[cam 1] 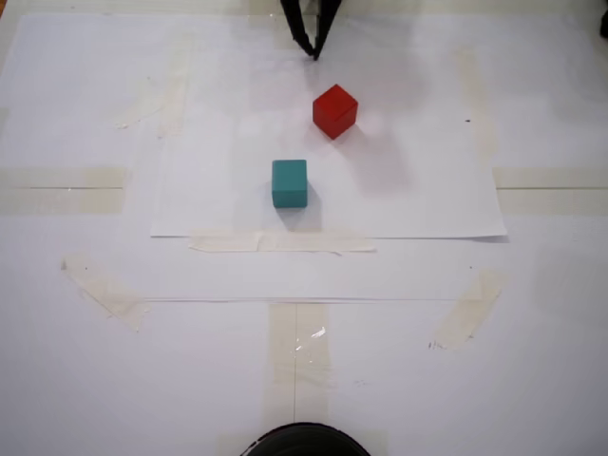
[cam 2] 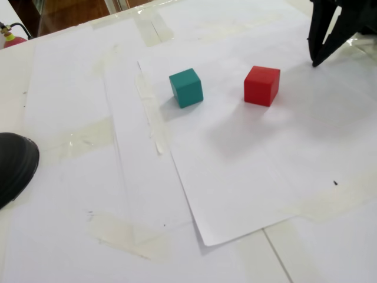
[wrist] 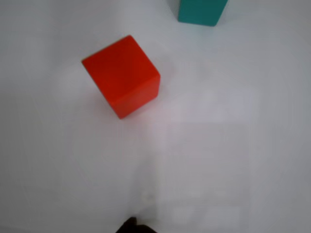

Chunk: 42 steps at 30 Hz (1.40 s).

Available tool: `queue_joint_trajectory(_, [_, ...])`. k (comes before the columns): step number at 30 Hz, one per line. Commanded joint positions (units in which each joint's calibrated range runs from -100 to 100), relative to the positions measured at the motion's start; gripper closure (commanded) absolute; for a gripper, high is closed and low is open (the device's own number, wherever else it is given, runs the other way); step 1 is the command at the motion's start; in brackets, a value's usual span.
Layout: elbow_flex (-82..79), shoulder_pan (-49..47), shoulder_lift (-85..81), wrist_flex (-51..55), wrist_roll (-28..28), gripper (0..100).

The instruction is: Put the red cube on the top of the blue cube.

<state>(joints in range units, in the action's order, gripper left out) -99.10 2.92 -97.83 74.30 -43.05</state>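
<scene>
White paper sheets (cam 1: 399, 275), taped down over the table, fill every view. On the top sheet the red cube (cam 1: 334, 110) rests free, turned so a corner points toward the bottom of a fixed view, with the blue cube (cam 1: 289, 182) near it, below and slightly left, well apart and square to the frame. At that view's top edge the dark gripper (cam 1: 313, 52) hangs above the paper, its fingers meeting at a point, seemingly together and holding nothing. From those tips the red cube lies just below and slightly right in that view, the blue cube beyond it. Judging by this, the reach goes to the red cube first, jaws opening and turning to match its rotated faces.
</scene>
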Motion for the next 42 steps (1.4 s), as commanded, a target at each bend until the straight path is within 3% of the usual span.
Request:
queue_joint_trajectory(1, [-0.8, 2.1, 0.4, 0.4, 0.1, 100])
queue_joint_trajectory(22, [0.7, -3.2, 0.4, -4.4, -2.0, 100])
queue_joint_trajectory(42, [34.4, -4.7, 22.5, 2.9, -5.6, 100])
